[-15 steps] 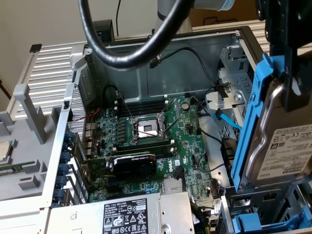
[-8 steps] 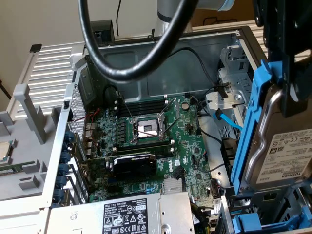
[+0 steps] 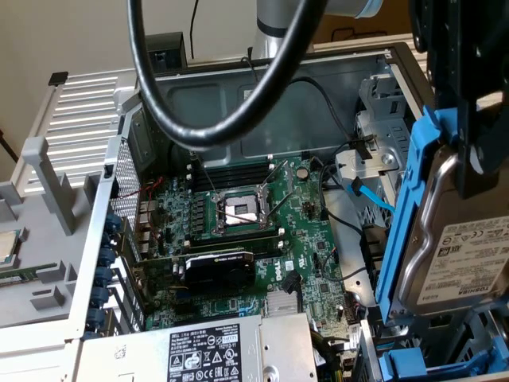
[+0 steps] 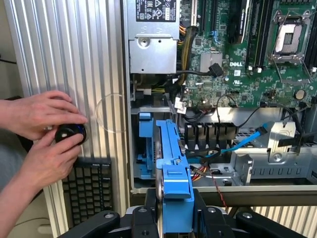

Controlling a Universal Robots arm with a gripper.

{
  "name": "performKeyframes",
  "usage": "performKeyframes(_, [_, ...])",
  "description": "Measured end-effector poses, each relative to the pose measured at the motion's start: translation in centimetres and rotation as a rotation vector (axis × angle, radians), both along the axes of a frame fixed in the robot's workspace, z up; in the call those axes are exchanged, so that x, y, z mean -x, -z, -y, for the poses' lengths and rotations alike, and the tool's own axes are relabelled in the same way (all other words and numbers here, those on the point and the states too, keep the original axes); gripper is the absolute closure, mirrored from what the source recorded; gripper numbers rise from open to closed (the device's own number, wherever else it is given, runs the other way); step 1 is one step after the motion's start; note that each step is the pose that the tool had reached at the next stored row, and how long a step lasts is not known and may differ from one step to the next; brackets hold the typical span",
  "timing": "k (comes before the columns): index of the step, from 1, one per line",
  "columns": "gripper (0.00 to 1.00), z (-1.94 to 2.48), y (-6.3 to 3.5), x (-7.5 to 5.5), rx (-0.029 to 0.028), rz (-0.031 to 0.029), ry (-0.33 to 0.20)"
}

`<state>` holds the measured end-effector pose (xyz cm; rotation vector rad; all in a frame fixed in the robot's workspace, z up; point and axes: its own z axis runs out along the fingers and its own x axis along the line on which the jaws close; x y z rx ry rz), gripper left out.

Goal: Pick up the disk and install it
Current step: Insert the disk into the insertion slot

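The disk (image 3: 465, 263) is a silver-grey drive with a white Toshiba label and bright blue rails. It hangs upright at the exterior view's right, above the open computer case (image 3: 262, 76). My gripper (image 3: 477, 151) is shut on its upper part. In the wrist view the disk (image 4: 173, 168) appears edge-on as a blue rail clamped between my gripper's (image 4: 173, 220) black fingers (image 4: 141, 218). It hovers over the drive bay area, where a blue bracket (image 4: 144, 141) sits beside the case wall.
The motherboard (image 3: 302, 263) holds an open CPU socket (image 3: 238, 211) and a graphics card (image 3: 219, 267). The power supply (image 3: 207, 354) lies at the front. A thick black cable (image 3: 215, 127) loops overhead. A person's hands (image 4: 44, 134) hold a round black object above a keyboard (image 4: 91, 186).
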<state>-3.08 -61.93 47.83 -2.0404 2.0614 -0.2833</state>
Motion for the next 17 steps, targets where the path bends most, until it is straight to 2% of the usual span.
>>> performKeyframes(17, [0.63,-0.04,0.61,0.08,0.0034,0.0014,-0.001])
